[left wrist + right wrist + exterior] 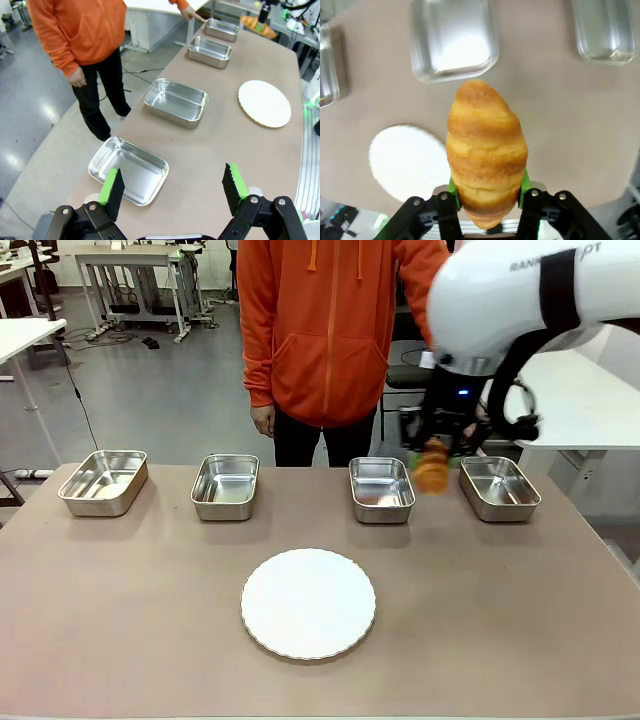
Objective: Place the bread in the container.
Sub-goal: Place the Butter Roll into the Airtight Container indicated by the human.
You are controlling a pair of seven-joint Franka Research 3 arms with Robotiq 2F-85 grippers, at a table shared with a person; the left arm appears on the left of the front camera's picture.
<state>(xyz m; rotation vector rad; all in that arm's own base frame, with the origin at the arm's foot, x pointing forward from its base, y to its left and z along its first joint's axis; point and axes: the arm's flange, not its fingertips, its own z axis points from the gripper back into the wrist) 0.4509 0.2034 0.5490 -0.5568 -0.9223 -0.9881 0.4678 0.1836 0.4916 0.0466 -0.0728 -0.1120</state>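
The bread (432,467), a golden-brown ridged croissant, hangs in the air with my right gripper (436,452) shut on it. It is above the gap between the two right-hand steel trays. In the right wrist view the bread (486,150) stands up between the green pads of that gripper (487,186), with the table far below. A person's hand (192,13) points at the rightmost tray, the container (498,487), which also shows in the left wrist view (221,29). My left gripper (172,185) is open and holds nothing, above the table beside the leftmost tray (129,170).
Four steel trays stand in a row at the far side, the others being the leftmost (104,481), the second (225,485) and the third (381,489). A round white plate (308,602) lies in the middle near me. A person in an orange hoodie (320,330) stands across the table.
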